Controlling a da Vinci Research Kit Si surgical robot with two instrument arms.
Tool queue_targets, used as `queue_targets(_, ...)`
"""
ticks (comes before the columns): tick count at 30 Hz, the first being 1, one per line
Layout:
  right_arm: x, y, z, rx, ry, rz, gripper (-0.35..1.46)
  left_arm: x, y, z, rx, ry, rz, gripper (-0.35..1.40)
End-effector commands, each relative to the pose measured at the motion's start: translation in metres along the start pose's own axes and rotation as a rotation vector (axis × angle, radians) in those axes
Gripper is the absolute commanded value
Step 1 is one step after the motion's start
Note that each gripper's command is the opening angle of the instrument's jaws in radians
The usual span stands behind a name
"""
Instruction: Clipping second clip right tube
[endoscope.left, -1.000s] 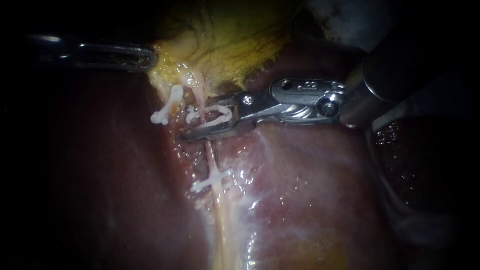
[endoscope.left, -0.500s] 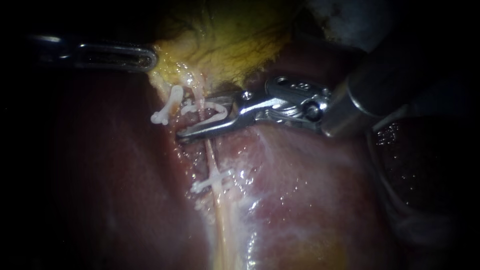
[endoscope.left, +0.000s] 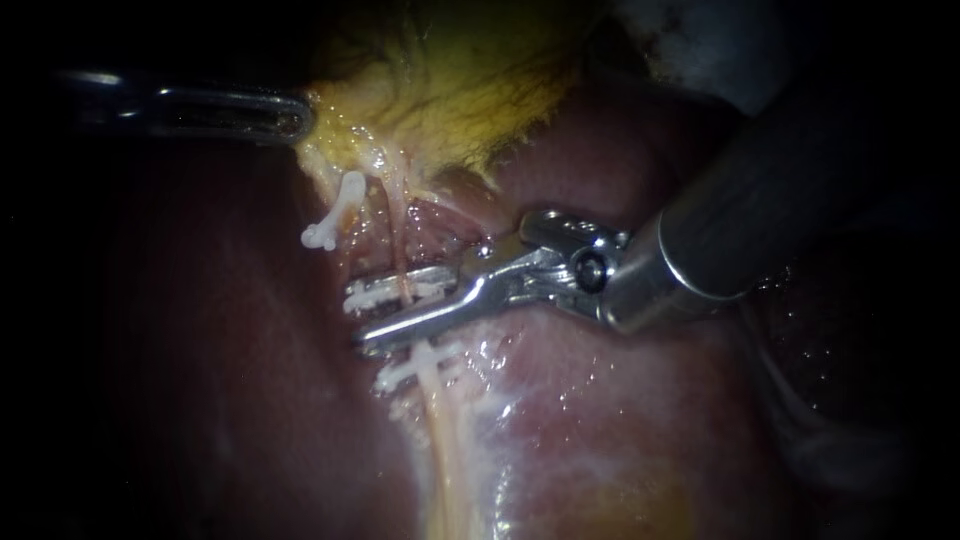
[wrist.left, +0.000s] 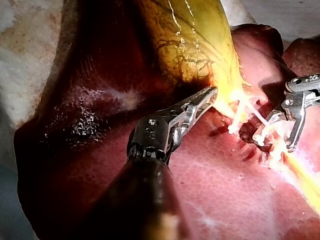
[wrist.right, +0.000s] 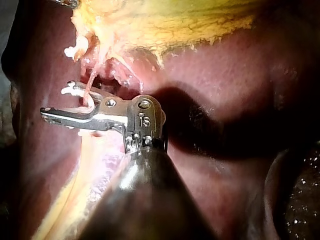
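My left instrument (endoscope.left: 295, 118) comes in along the upper left, its jaws shut on the yellow gallbladder (endoscope.left: 450, 90) at its narrow end; the left wrist view shows the same grip (wrist.left: 210, 96). My right instrument (endoscope.left: 358, 318) reaches in from the right. Its jaws straddle the right tube (endoscope.left: 437, 410) and hold a white clip (endoscope.left: 385, 292) across it. Just below them another white clip (endoscope.left: 415, 365) sits on the same tube. A third clip (endoscope.left: 335, 215) hangs on the left tube. In the right wrist view the jaws (wrist.right: 55, 100) carry the clip (wrist.right: 75, 90) around the tube.
Dark red liver (endoscope.left: 620, 400) lies under and around the tubes. The right instrument's thick shaft (endoscope.left: 720, 230) crosses the upper right. Pale cloth (endoscope.left: 700, 40) shows at the far top right.
My right instrument has slid down the right tube, from just under the gallbladder to just above the lower clip. Its clip has gone from a wide loop to nearly flat. The left instrument has not moved.
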Motion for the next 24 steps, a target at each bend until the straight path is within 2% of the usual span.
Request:
queue_targets(1,0.0,-0.0002,0.0001,0.004,-0.006,-0.001,0.59,0.0,0.0,0.0,0.0,0.0,0.0,-0.35)
queue_targets(12,-0.0006,-0.0007,-0.0001,0.026,-0.038,0.007,0.49,0.0,0.0,0.0,0.0,0.0,0.0,-0.35)
queue_targets(17,-0.0002,-0.0005,-0.0002,0.01,-0.019,0.009,0.39,0.0001,0.0,0.0,0.0,0.0,0.0,-0.35)
queue_targets(24,0.0005,-0.0005,-0.0003,-0.012,0.001,0.036,0.11,0.0001,0.0,0.0001,-0.001,0.0,0.0,-0.35)
